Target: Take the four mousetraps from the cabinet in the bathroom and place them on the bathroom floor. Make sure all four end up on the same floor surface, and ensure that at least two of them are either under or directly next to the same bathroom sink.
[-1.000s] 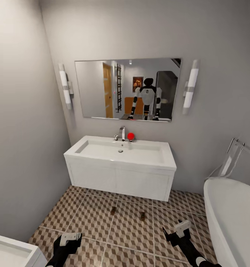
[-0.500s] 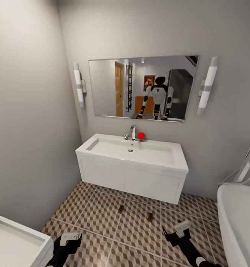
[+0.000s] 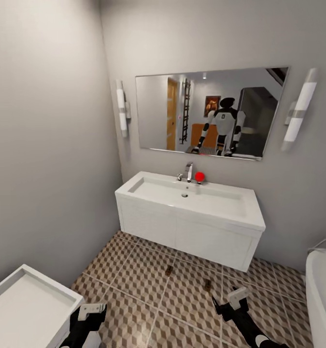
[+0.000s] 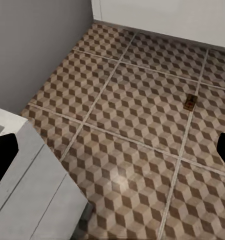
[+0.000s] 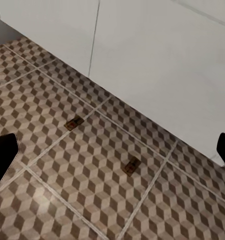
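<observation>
Two mousetraps lie on the cube-patterned bathroom floor (image 3: 134, 270) just in front of the sink (image 3: 189, 203): one (image 3: 169, 270) toward its middle, the other (image 3: 207, 285) further right. The right wrist view shows both, the first mousetrap (image 5: 73, 122) and the second (image 5: 131, 165), below the white vanity front (image 5: 142, 55). One mousetrap (image 4: 190, 102) also lies in the left wrist view. My left gripper (image 3: 91, 309) and right gripper (image 3: 233, 297) hang low over the tiles, both open and holding nothing. The cabinet is at the lower left.
A white square cabinet (image 3: 27, 299) stands at the lower left, close beside my left arm, and appears as a white box (image 4: 32, 185) in the left wrist view. The white bathtub rim (image 3: 322, 290) is at the right edge. A mirror (image 3: 211, 113) reflects the robot.
The whole picture has slid right, so the camera has turned left: more of the cabinet shows, less of the bathtub. The mousetraps and both grippers have kept their places.
</observation>
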Controlling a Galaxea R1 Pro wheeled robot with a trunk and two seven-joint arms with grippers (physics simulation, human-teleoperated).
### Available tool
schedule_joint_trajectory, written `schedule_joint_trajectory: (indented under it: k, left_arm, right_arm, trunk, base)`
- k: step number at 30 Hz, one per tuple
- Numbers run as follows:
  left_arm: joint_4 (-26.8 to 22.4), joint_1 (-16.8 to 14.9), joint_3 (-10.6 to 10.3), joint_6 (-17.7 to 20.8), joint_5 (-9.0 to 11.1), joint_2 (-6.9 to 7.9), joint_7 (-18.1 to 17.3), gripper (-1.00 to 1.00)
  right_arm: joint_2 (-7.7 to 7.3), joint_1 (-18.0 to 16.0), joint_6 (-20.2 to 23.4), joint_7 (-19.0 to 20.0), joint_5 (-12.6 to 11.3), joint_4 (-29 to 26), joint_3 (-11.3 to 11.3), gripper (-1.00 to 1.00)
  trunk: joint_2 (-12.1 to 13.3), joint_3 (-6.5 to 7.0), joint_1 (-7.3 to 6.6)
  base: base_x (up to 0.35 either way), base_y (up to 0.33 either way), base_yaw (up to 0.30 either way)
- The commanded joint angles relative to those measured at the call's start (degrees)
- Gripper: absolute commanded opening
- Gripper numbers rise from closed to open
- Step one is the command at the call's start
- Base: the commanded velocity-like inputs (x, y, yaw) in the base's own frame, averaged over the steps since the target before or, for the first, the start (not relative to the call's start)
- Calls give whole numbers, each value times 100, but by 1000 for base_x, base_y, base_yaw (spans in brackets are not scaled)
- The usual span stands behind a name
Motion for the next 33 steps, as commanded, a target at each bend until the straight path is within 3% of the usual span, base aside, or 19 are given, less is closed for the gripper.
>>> schedule_joint_trajectory:
  k: [1,21,33]
  left_arm:
    - [24,-12,-48,-33,57,-3,-17,100]
    - [25,-12,-47,-33,57,-3,-17,100]
    - [24,-12,-48,-33,57,-3,-17,100]
  right_arm:
    - [-2,-4,-17,15,25,2,-25,100]
    - [-2,-4,-17,12,22,2,-25,100]
    - [-2,-4,-17,12,24,2,-24,100]
  trunk:
    - [-14,-18,4]
    - [-14,-110,4]
    - [-14,-151,4]
  base:
    - [0,0,225]
    - [-153,166,225]
    - [-34,23,238]
